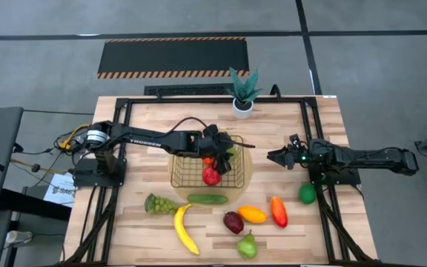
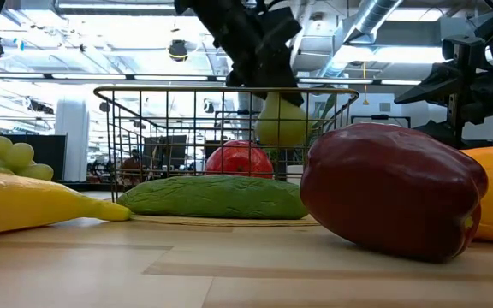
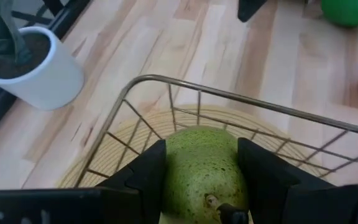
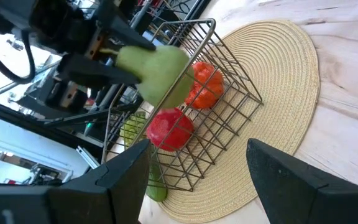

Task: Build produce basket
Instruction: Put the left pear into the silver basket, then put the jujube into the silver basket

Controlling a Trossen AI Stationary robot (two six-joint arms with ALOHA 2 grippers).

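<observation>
High view, frame centre: left pincer (image 1: 223, 152) clamped on a green pear (image 4: 157, 73) above the basket (image 1: 180, 174); right pincer (image 1: 273, 156), fingers apart, waits at right.

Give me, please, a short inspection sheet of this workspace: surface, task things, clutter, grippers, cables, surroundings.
Surface: wooden table, round woven mat under the basket.
Task things: wire basket holds a red fruit and an orange piece; cucumber, grapes, banana and other produce lie on the table.
Clutter: potted plant at the far edge.
Grippers: left gripper holds a green pear above the basket; right gripper is open, waiting right of the mat.
Cables: bundle at the left arm's base.
Surroundings: striped floor mat.
</observation>
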